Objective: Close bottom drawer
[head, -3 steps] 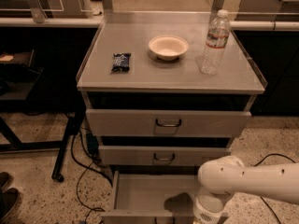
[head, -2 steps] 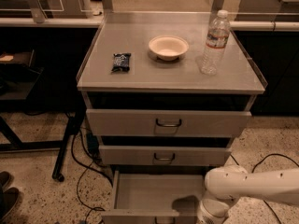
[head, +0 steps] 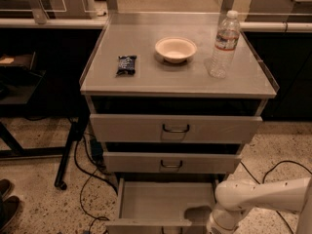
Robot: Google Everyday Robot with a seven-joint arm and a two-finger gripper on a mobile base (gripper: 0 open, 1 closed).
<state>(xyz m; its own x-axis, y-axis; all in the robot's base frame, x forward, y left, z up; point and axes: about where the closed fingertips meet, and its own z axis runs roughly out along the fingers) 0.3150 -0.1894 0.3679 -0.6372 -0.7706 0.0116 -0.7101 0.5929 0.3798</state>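
Note:
The bottom drawer (head: 161,201) of the grey metal cabinet is pulled out wide, its empty grey inside facing up and its front panel at the lower frame edge. Its handle is partly in view. My white arm (head: 258,199) comes in from the right and bends down beside the drawer's right front corner. The gripper (head: 214,226) is at the arm's lower end, mostly cut off by the bottom edge of the view. The two drawers above are closed, each with a small wire handle.
The cabinet top (head: 180,77) carries a dark snack packet (head: 126,64), a beige bowl (head: 175,48) and a plastic water bottle (head: 223,45). Black cables (head: 87,179) lie on the speckled floor at left. A dark table leg (head: 68,150) stands to the left. Shoes (head: 7,204) are at far left.
My arm has moved down and to the right, lower in the view, beside the open drawer's right front corner. The drawer stands open as before.

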